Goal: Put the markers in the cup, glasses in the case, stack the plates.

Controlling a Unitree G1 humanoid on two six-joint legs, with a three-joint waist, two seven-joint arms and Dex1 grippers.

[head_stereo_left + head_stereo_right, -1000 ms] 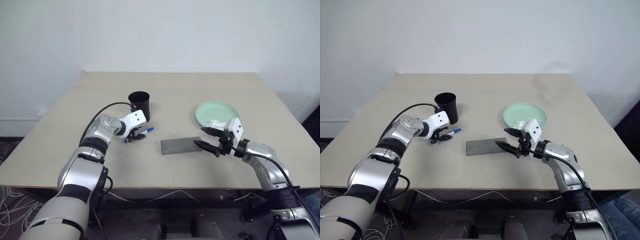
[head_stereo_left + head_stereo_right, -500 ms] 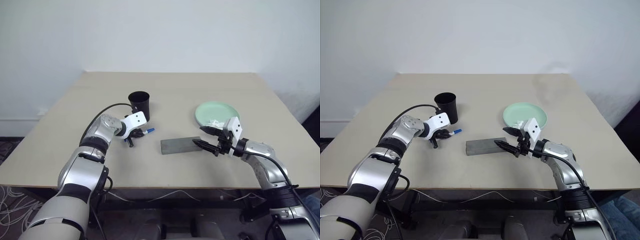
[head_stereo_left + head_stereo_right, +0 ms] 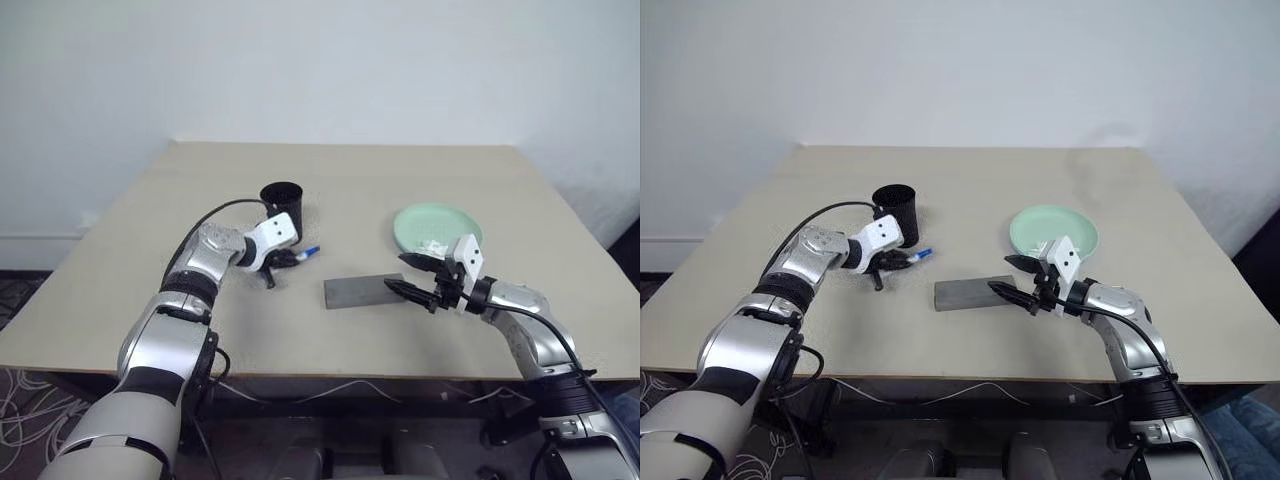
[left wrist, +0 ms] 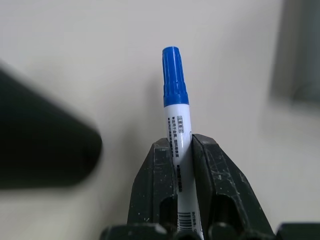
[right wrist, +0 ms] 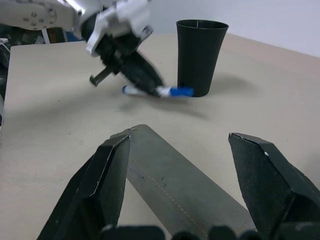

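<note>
The left claw (image 4: 177,150) is closed on a marker (image 4: 176,95), lifted off the desk (image 3: 350,190) beside the cup (image 3: 283,205) for dropping in, while the right claw (image 3: 412,277) waits wide open and empty over the case (image 3: 362,291).

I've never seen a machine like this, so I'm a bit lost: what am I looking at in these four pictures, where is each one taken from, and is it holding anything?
It is a human-shaped robot with two arms, each ending in a gripper of two black fingers. Two pictures come from cameras in its head, looking down over a beige table. The other two come from a camera on each wrist, looking along that gripper's fingers.

On the table stand a black cup, a mint green plate with something white on it, and a flat grey case.

The left gripper is shut on a marker with a blue cap, lifted beside the cup. The right gripper is open and holds nothing, its fingers on either side of the case's end.
</note>
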